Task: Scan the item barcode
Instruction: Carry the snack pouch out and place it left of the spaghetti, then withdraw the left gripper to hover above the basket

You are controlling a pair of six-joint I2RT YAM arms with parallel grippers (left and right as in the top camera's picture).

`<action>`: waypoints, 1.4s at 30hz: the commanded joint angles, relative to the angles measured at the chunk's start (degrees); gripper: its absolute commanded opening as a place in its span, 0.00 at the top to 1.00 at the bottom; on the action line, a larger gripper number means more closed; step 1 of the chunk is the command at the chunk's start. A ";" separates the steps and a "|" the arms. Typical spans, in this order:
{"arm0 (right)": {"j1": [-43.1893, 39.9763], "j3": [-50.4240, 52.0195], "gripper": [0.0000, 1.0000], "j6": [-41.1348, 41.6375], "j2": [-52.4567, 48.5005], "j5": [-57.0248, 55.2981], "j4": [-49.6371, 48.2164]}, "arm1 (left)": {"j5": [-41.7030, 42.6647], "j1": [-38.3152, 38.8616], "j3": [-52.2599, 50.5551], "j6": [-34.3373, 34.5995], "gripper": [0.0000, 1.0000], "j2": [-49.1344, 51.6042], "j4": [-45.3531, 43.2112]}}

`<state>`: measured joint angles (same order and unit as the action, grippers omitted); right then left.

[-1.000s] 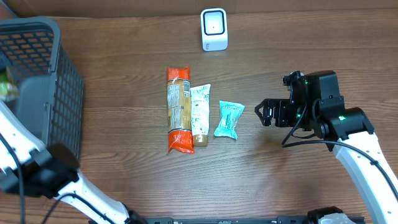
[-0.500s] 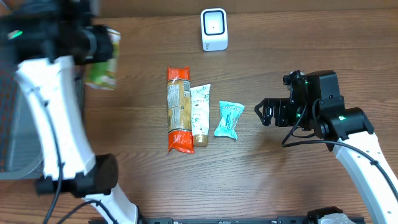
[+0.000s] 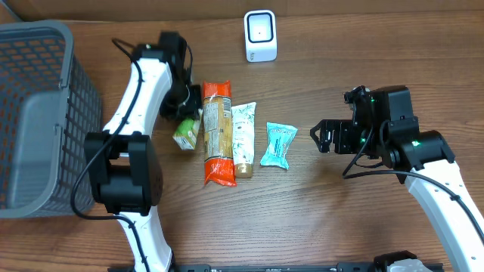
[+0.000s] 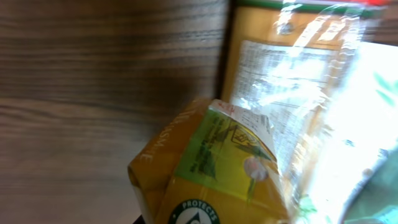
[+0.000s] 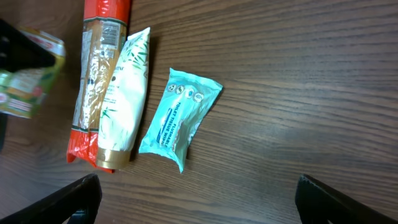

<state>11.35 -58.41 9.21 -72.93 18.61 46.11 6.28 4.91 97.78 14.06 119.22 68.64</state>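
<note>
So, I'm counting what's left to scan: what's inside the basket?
Overhead, the basket shows only its own mesh floor and walls, no item. Its left edge runs out of frame, so that strip cannot be checked.

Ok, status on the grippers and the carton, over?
Left gripper shut on carton, close beside orange pack. Right gripper open, empty, clear of teal pouch. Orange pack lies between carton and white tube.
</note>
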 commanded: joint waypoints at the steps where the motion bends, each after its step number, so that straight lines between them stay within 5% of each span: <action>1: 0.15 -1.18 0.00 -0.26 0.13 -0.96 -0.28 | 1.75 0.04 -4.72 3.17 0.92 -1.33 -4.09; 3: 0.15 -1.18 0.00 -0.26 0.13 -0.96 -0.28 | 3.45 0.20 -6.62 3.10 0.85 -1.33 -6.40; 7: 0.15 -1.18 0.00 -0.24 0.13 -0.96 -0.44 | 6.25 1.07 -8.02 2.75 0.44 -1.33 -8.74; 8: 0.15 -1.18 0.00 -0.24 0.13 -0.94 -0.55 | 6.23 1.42 -7.96 2.67 0.16 -1.40 -8.92; 9: 0.15 -1.18 0.00 -0.24 0.13 -0.94 -0.59 | 6.25 1.51 -7.91 2.67 0.00 -1.55 -8.92; 27: 0.15 -1.18 0.00 1.51 0.15 -0.92 0.07 | 9.40 1.90 10.78 -4.70 0.00 -21.79 5.01; 37: 0.15 -1.18 0.00 1.51 0.15 -0.90 0.37 | -5.79 1.75 10.75 -4.87 0.00 -36.81 13.18; 42: 0.15 -1.18 0.00 1.49 0.15 -0.92 0.42 | -6.86 -1.20 10.71 -5.57 0.01 -38.95 15.47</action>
<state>11.33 -58.41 10.50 -72.93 17.78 46.54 2.83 6.04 108.05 10.26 81.38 83.18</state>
